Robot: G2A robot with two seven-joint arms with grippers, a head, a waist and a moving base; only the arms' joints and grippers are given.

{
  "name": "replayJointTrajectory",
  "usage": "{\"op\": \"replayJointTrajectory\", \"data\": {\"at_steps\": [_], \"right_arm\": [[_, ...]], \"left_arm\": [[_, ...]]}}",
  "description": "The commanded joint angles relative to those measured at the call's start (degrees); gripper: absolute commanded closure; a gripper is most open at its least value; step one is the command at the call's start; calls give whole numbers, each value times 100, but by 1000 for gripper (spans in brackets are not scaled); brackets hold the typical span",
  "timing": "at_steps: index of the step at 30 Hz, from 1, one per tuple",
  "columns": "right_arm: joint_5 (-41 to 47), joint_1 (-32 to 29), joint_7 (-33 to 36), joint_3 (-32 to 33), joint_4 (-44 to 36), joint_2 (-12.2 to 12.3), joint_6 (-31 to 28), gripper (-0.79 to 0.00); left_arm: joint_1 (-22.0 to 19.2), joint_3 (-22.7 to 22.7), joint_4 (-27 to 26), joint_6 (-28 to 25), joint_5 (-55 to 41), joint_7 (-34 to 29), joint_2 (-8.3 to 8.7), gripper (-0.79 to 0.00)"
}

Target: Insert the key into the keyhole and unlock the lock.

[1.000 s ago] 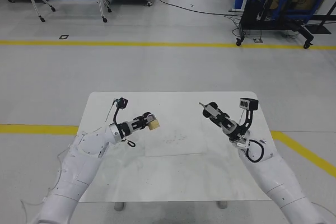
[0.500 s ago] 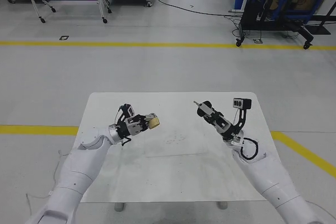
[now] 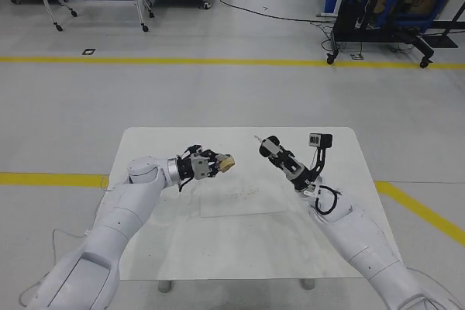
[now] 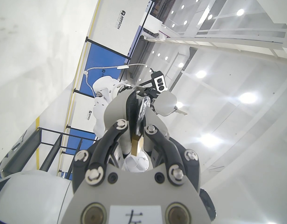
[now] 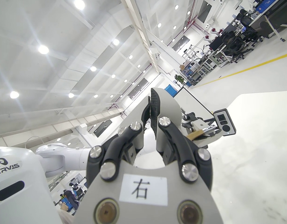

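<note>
Aloft, key [image 4: 181, 112] near lock [image 3: 227, 162], apart

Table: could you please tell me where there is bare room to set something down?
Bare table: the near half between the arms, and the far strip beyond the lock and key. Crowded: the middle, under the left gripper and right gripper.

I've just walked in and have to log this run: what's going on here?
The robot's left hand is shut on a small brass padlock, held up above the white table. Its right hand is shut on a key, whose blade sticks out past the fingertips. The two hands face each other over the table with a clear gap between them, so the key is not yet in the padlock.
</note>
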Motion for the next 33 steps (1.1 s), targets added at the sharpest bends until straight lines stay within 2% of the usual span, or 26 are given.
{"op": "replayJointTrajectory", "data": {"at_steps": [1,6,8,10,15,19,23,33], "right_arm": [[6,0,4,0,0,1,-4,0],[6,0,4,0,0,1,-4,0],[6,0,4,0,0,1,-4,0],[16,-19,-76,19,-98,-11,135,0],[-1705,-351,-992,301,-449,8,788,0],[-2445,-872,-1198,515,-954,73,1176,0],[-2279,-1353,-981,635,-1479,125,1387,0],[-2279,-1353,-981,635,-1479,125,1387,0]], "left_arm": [[-1,0,0,0,0,0,0,0],[-1,0,0,0,0,0,0,0],[76,62,-314,83,7,-290,-11,0],[22,25,-335,83,114,-31,1,0],[30,-7,-406,36,242,233,5,0],[93,-84,-488,-44,310,410,28,0],[147,-146,-554,-49,277,666,25,0],[171,-134,-605,-12,318,781,19,0]]}}
